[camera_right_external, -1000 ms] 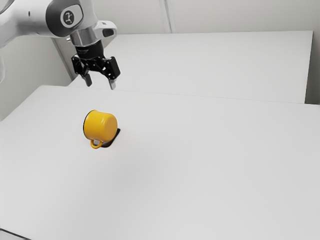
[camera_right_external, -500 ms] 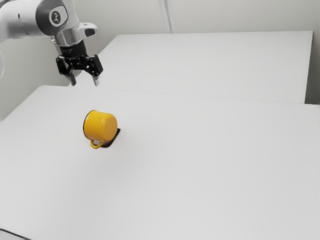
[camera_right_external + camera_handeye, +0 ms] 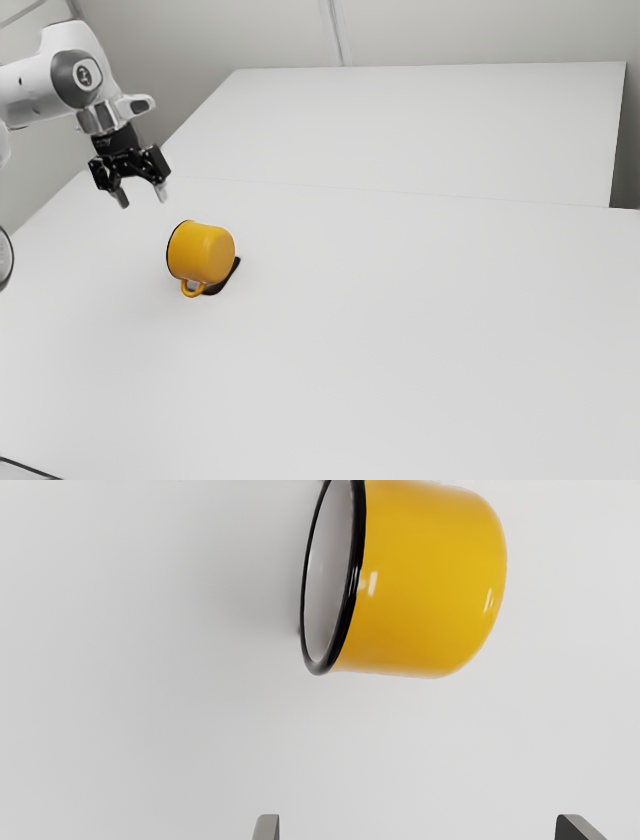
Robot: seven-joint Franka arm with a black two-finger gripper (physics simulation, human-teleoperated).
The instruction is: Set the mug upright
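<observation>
Spread well apart, with empty space between them, are the jaws of the black two-finger gripper (image 3: 142,199). Beyond them, the glossy yellow, round-walled mug (image 3: 203,252) lies on its side on the smooth white table (image 3: 400,330), its mouth turned toward the exterior view's left and its rounded base toward the exterior view's right. A black rim (image 3: 356,555) edges the mouth, and small white highlights shine on the yellow wall. The white and grey arm (image 3: 28,92) reaches in from the exterior view's left, and the gripper hangs higher than the mug and on the exterior view's left of it, fingers pointing down with a slight slant, apart from both mug and table. In the exterior view, a small looped yellow handle (image 3: 191,295) juts from the mug's near side, low by the table, and a flat black patch (image 3: 229,276) shows beside and partly behind the mug; whether it is a thing or a shadow, I cannot tell. The wrist view looks into the mouth, to the pale grey inner wall (image 3: 327,575), and has the grey fingertips (image 3: 267,827) standing wide of each other, near the mug but clear of it.
</observation>
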